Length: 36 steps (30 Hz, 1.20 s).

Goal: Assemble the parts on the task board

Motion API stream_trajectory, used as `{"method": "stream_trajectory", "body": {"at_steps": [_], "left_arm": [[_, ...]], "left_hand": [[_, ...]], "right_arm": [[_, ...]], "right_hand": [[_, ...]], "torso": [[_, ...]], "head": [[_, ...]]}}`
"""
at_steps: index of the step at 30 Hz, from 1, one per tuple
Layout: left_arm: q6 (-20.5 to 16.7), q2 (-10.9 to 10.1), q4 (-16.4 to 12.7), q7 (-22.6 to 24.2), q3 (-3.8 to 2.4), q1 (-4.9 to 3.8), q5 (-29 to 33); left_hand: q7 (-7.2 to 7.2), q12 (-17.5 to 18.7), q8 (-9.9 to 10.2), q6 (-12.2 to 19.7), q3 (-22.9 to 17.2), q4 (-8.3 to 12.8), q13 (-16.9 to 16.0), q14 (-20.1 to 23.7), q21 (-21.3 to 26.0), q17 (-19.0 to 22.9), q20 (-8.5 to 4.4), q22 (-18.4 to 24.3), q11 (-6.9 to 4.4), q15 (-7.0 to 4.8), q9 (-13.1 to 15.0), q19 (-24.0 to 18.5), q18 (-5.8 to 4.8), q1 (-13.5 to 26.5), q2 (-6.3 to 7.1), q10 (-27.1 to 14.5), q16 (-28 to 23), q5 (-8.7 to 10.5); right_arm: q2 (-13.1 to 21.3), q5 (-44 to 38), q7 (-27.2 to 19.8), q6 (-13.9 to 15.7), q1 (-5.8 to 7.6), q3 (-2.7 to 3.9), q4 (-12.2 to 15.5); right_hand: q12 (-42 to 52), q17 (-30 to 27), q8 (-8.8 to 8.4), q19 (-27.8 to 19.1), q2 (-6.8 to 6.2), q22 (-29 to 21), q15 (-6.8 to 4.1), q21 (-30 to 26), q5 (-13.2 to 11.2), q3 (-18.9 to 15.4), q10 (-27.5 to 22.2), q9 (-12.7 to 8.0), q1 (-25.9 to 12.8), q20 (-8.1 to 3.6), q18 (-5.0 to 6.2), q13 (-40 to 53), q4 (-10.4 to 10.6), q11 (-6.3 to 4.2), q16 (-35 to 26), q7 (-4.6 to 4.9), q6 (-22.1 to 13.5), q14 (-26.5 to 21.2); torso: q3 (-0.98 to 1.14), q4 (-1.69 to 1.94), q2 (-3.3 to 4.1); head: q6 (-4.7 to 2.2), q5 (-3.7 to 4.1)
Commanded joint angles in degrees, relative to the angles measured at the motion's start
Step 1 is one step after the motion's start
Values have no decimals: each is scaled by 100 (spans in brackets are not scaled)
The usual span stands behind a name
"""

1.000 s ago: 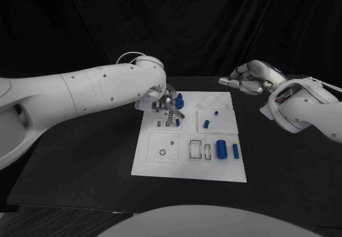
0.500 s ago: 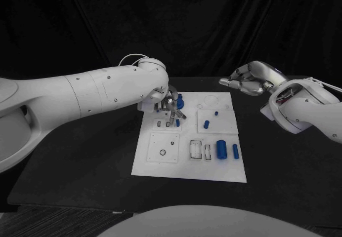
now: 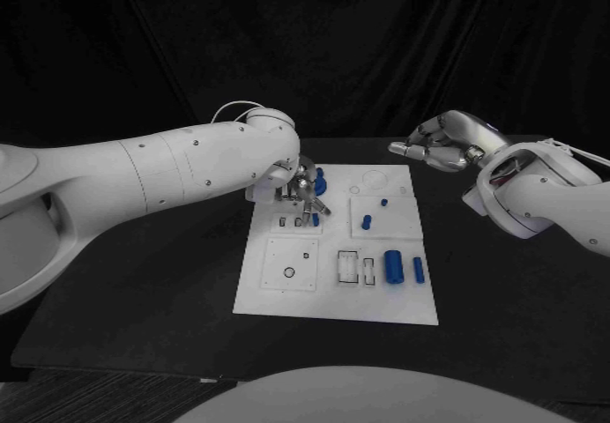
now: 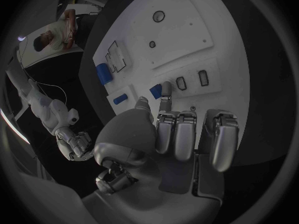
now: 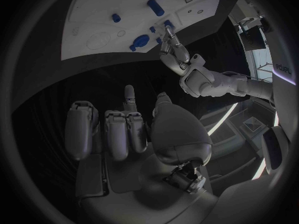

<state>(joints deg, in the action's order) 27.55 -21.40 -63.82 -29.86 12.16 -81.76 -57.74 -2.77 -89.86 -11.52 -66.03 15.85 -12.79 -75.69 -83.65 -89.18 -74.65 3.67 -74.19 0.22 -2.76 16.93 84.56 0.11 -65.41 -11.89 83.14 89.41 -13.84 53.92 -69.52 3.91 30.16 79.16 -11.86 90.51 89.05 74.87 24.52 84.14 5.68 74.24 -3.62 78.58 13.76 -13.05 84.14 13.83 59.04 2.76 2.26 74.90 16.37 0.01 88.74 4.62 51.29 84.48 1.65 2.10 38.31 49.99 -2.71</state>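
Note:
The white task board (image 3: 337, 291) lies mid-table with several blue parts on it. My left hand (image 3: 301, 187) hangs over its far left section, fingers pointing down. In the left wrist view a small blue peg (image 4: 156, 90) sits between the thumb tip and one outstretched fingertip (image 4: 166, 87), upright by two small slots; the same peg (image 3: 316, 218) shows in the head view. A knobbed blue part (image 3: 321, 182) stands just beside the hand. My right hand (image 3: 439, 145) hovers past the board's far right corner, fingers curled, holding nothing.
A thick blue cylinder (image 3: 394, 264) and a thinner one (image 3: 420, 270) lie on the near right of the board. Two small pegs (image 3: 368, 222) (image 3: 384, 202) stand mid-board. Rectangular slots (image 3: 347, 265) and a plate with a hole (image 3: 291, 263) sit nearer me. Black table (image 3: 152, 291) surrounds the board.
My left arm has swung slightly while its hand stays over the same spot. The small blue peg and the right hand have hardly moved.

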Motion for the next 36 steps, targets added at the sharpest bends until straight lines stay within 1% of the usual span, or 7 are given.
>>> {"method": "stream_trajectory", "body": {"at_steps": [1, 11, 16, 17, 19, 21, 36], "left_arm": [[-13, 26, 26, 96, -5, 19, 29], [20, 67, 66, 132, -6, 34, 29], [45, 83, 106, 131, -6, 40, 29], [52, 89, 118, 130, -6, 42, 29], [56, 100, 141, 130, -6, 44, 29], [62, 111, 158, 128, -6, 46, 29], [111, 120, 142, 125, -6, 66, 29]], "left_hand": [[-26, -14, 79, -8, -240, 54, -1431, -635, -54, -1535, -60, -1521, -115, -68, 122, 485, 7, -48, 40, 686, 59, -105], [-21, -14, 137, -18, -357, 149, -1431, -635, -45, -1535, -61, -1505, -118, -70, 129, 469, 12, -128, 65, 686, 59, -176], [-20, -14, 165, -21, -420, 201, -1431, -635, -39, -1535, -62, -1492, -120, -72, 132, 456, 16, -173, 79, 686, 59, -184], [-20, -14, 173, -22, -436, 216, -1431, -635, -37, -1535, -63, -1489, -121, -72, 132, 453, 17, -184, 87, 686, 59, -180], [-18, -14, 198, -46, -491, 259, -1431, -635, -38, -1535, -65, -1493, -122, -75, 140, 458, 15, -208, 118, 686, 59, -66], [-14, -14, 210, -56, -526, 288, -1431, -635, -37, -1535, -67, -1492, -125, -77, 143, 457, 16, -235, 126, 686, 59, -46], [6, -14, 270, -92, -710, 439, -1431, -635, -31, -1535, -80, -1485, -143, -93, 154, 450, 18, -369, 156, 686, 59, -59]], "right_arm": [[-2, -8, 61, -68, -23, 4, 1], [-5, -4, 46, -108, -39, 4, -8], [-1, -3, 50, -116, -41, 4, -9], [-1, -3, 52, -118, -41, 4, -10], [-1, -3, 57, -121, -42, 4, -12], [-3, -3, 62, -124, -42, 4, -15], [-41, -3, 64, -146, -50, 4, -47]], "right_hand": [[95, 1152, 53, 90, 67, 1232, 17, 68, 144, -133, 586, 8, 86, 12, 36, 1510, 24, 20, -14, -5, 15, 481], [95, 1150, 52, 92, 70, 1233, 18, 72, 147, -134, 586, 8, 91, 12, 35, 1510, 23, 20, -15, -5, 16, 480], [95, 1150, 52, 92, 70, 1233, 18, 72, 147, -134, 586, 8, 91, 12, 35, 1510, 23, 20, -15, -5, 16, 480], [95, 1150, 52, 92, 70, 1233, 18, 72, 147, -134, 586, 8, 91, 12, 35, 1510, 23, 20, -15, -5, 16, 480], [95, 1150, 52, 92, 70, 1233, 18, 72, 147, -134, 586, 8, 91, 12, 35, 1510, 23, 20, -15, -5, 16, 480], [95, 1150, 52, 92, 70, 1233, 18, 72, 147, -134, 586, 8, 91, 12, 35, 1510, 23, 20, -15, -5, 16, 480], [95, 1124, 50, 77, 76, 1223, 18, 39, 153, -140, 586, 10, 107, 13, 43, 1510, 23, 21, -26, -4, 18, 475]], "torso": [[-1, 3, -3], [2, 3, -7], [-1, 0, -8], [-1, 0, -7], [-1, 1, -8], [-1, -1, -10], [-2, 2, -16]], "head": [[1, 5], [1, 11], [1, 27], [1, 32], [1, 46], [1, 49], [1, 38]]}}
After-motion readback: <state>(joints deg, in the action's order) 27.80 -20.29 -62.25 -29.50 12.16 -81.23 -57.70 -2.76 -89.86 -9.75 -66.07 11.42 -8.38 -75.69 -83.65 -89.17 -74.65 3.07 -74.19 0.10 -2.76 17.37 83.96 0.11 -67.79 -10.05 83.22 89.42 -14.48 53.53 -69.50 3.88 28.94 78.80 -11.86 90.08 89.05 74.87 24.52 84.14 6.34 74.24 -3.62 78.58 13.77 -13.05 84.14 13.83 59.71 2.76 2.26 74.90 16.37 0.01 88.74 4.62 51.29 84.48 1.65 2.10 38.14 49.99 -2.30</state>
